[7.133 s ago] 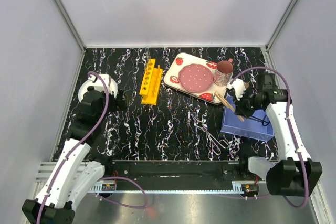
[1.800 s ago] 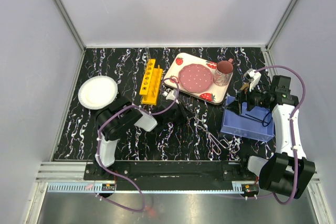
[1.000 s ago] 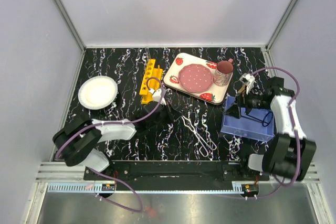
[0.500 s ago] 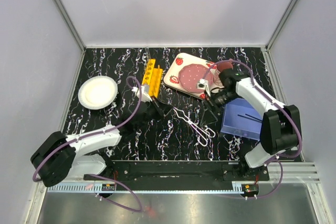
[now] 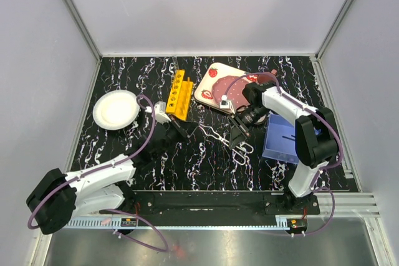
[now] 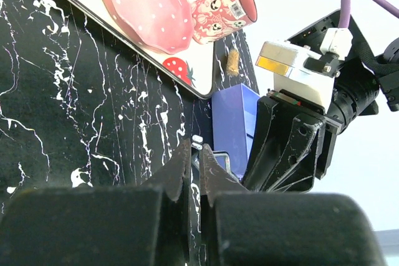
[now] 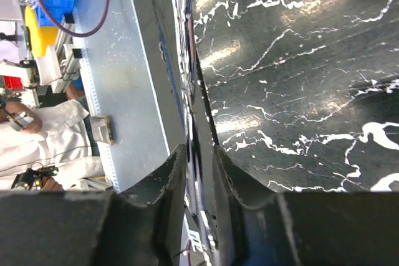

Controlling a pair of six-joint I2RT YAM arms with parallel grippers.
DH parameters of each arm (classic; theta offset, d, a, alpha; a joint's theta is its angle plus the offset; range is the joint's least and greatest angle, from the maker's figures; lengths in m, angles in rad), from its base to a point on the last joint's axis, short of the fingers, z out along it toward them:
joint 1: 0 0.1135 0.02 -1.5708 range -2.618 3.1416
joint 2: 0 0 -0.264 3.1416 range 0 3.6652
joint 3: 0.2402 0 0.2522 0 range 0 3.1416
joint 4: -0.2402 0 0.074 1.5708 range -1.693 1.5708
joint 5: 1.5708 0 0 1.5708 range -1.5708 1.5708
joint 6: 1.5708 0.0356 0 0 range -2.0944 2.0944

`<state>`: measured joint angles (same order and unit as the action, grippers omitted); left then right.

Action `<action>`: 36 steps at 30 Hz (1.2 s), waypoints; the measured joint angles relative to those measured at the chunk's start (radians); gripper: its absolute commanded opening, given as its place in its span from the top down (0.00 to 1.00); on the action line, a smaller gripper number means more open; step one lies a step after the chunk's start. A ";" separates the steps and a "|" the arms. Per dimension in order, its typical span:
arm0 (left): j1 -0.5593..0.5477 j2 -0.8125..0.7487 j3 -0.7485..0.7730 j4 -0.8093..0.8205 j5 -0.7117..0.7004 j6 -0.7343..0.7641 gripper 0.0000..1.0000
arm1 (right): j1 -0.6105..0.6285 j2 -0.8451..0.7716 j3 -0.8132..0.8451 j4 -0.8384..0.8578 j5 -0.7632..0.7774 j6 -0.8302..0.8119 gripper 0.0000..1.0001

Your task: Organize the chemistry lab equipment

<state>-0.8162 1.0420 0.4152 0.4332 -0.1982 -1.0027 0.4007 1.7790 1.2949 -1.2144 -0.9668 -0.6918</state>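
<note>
Rack (image 5: 179, 93) L of tray (image 5: 207, 86), forceps (image 5: 216, 133) in front, bin (image 5: 283, 146) R

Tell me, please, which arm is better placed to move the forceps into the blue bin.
Right, likely: the right gripper is over the forceps near their handles, with the blue bin beside it.

No legible writing anywhere; only a barcode sticker (image 6: 235, 9) on pink cup (image 6: 215, 12)

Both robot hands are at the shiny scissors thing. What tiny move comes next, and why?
Probably close the right gripper fully on the silvery forceps before lifting. Its fingers straddle the handle end with a small gap showing, and the left gripper is shut at the tip end.
</note>
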 measured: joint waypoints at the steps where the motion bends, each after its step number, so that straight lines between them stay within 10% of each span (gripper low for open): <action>1: 0.000 -0.005 0.000 0.000 -0.003 0.001 1.00 | 0.001 0.002 0.005 -0.013 -0.013 0.003 0.88; 8: 0.000 -0.021 0.000 0.002 -0.011 0.004 0.93 | 0.013 0.005 0.020 -0.063 -0.061 -0.011 1.00; 11: 0.002 -0.031 0.001 0.000 -0.006 0.020 0.37 | 0.013 0.003 0.035 -0.072 -0.051 -0.014 1.00; 15: 0.022 -0.072 0.018 -0.068 0.033 0.070 0.02 | 0.002 -0.024 0.061 -0.074 0.026 -0.015 1.00; 36: 0.261 -0.230 0.432 -0.893 0.071 0.812 0.01 | -0.717 -0.344 -0.011 -0.112 0.649 -0.494 0.99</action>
<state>-0.5549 0.8124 0.8471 -0.4599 -0.1272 -0.1905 -0.3161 1.4349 1.2835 -1.3266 -0.3176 -1.1858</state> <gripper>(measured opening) 0.984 0.023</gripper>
